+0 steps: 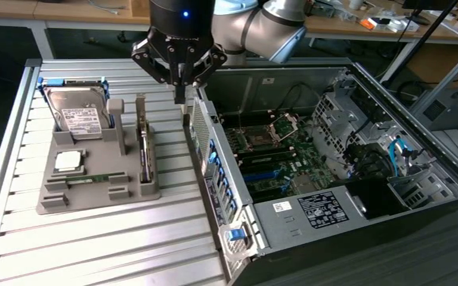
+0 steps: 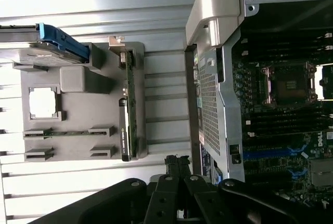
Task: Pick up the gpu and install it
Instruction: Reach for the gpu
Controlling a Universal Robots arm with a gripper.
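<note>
hand [image 1: 179, 98] closed, near upright gpu [image 1: 143, 146]

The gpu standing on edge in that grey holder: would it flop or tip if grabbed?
The gpu is probably stiff, being a flat circuit board. It's thin and standing on edge, so it would likely tip without the grey holder propping it.

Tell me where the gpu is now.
In the exterior view the gpu stands on edge in the gray holder, on its side nearest the open computer case, to that view's right of the hard drive.
</note>
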